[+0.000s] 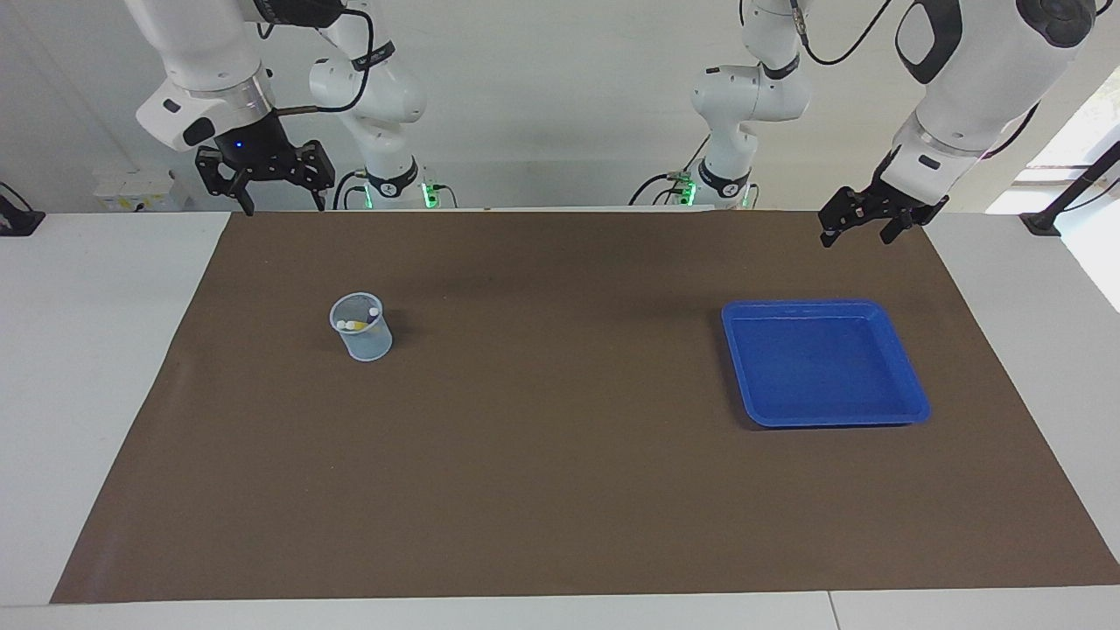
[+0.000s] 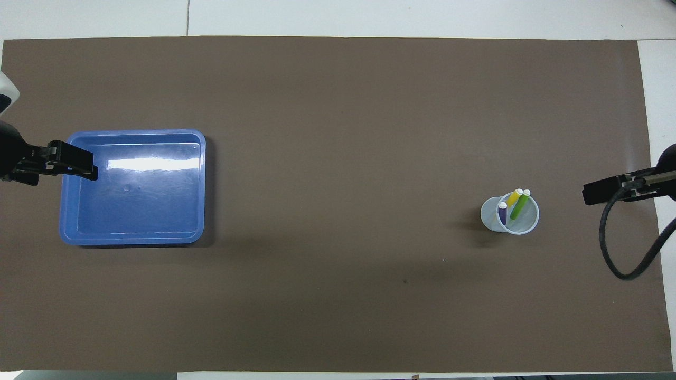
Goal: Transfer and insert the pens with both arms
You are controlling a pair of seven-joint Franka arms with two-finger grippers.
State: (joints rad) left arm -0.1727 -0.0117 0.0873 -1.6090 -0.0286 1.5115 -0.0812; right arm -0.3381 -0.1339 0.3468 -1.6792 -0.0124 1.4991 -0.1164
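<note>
Three pens stand tips-up in a clear cup [image 2: 487,217]: purple [image 2: 502,212], yellow [image 2: 514,198] and green [image 2: 519,206]. In the facing view only their pale tips [image 1: 353,325] show inside the cup [image 1: 367,346]. My right gripper [image 1: 278,199] hangs open and empty, high over the mat's robot-side edge at the right arm's end, well apart from the cup; it also shows from above [image 2: 602,192]. My left gripper [image 1: 859,231] is open and empty, raised over the mat near the blue tray; from above, this left gripper [image 2: 71,164] overlaps the tray's edge.
The blue tray [image 1: 809,305] lies empty on the brown mat [image 1: 560,455] toward the left arm's end, also seen from above [image 2: 132,132]. A black cable [image 2: 615,253] loops below the right gripper. White table borders the mat.
</note>
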